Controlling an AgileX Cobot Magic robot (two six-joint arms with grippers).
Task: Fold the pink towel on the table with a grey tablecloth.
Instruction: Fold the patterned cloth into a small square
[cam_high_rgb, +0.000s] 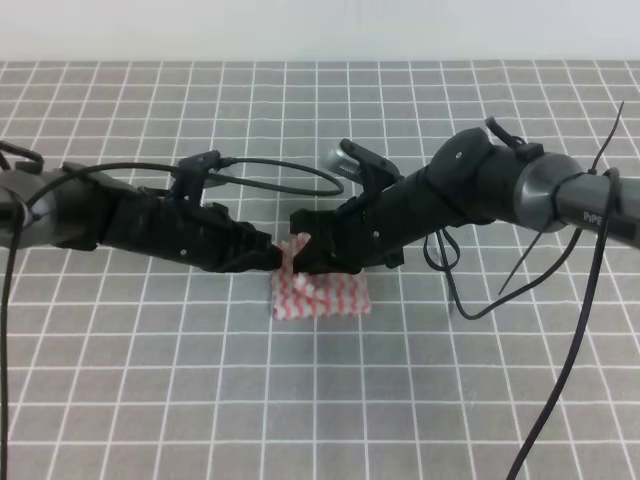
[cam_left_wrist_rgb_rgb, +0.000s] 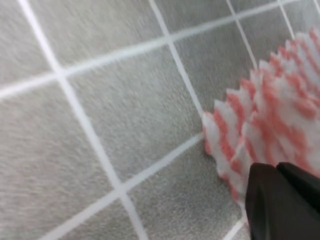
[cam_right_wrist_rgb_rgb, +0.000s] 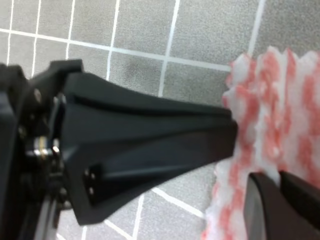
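Observation:
The pink towel, white with pink stripes, lies folded small at the middle of the table with a grey tablecloth. One corner of it stands lifted between the two arms. My left gripper comes in from the left and is shut on that raised edge. My right gripper meets it from the right, also shut on the towel. In the left wrist view the towel bunches up at the closed left gripper. The right wrist view shows the towel, the right gripper and the left gripper touching the towel's edge.
Black cables hang from the right arm over the cloth to the right of the towel. A cable loop arcs behind the left arm. Grid-printed cloth stretches all around the towel.

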